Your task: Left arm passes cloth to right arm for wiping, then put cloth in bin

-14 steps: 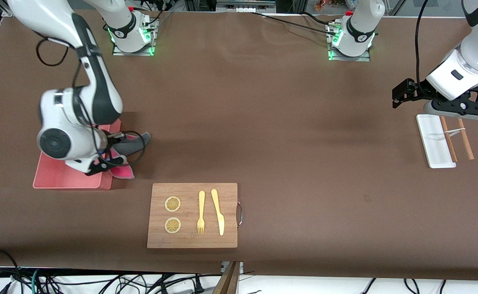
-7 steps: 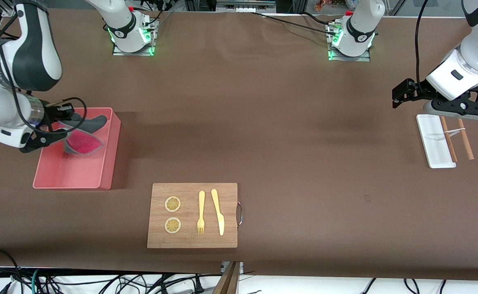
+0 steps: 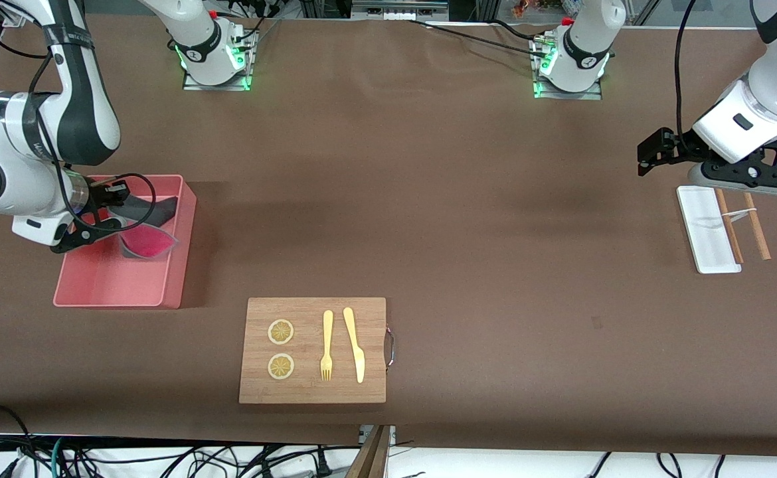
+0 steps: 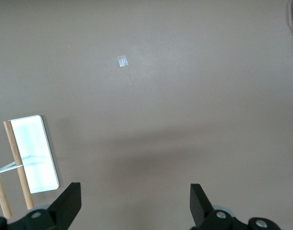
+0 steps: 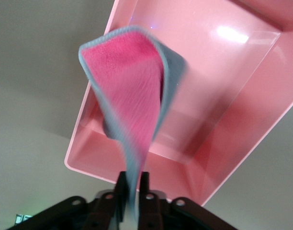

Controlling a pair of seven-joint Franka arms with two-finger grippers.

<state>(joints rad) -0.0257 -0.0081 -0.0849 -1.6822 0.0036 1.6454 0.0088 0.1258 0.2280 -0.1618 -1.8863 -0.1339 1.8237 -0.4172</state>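
Front: right gripper [image 3: 111, 211] is over the bin [image 3: 174, 267], at the right arm's end of the table. The cloth [image 3: 144, 232] hangs from it above the bin's interior, grey face up top, crimson face showing lower. Left gripper [image 3: 647, 154] waits over the table by the white tray [image 3: 706, 242] and two wooden sticks [image 3: 728, 226] at the left arm's end. Board [image 3: 312, 350] nearer the camera, with two lemon slices [image 3: 281, 332], fork [image 3: 327, 345] and knife [image 3: 354, 344].

Left wrist: left gripper [image 4: 135, 203] has jaws spread wide, nothing between them, bare table below. Tray [image 4: 32, 153] and a stick [image 4: 18, 165] in view off to one side.

Right wrist: right gripper [image 5: 131, 191] has fingers [image 5: 120, 187] nearly together, with a narrow edge of the cloth [image 5: 127, 110] pinched between them. Cloth drapes down, pink face toward the camera, grey rim around it, directly over the bin [image 5: 242, 120] opening.
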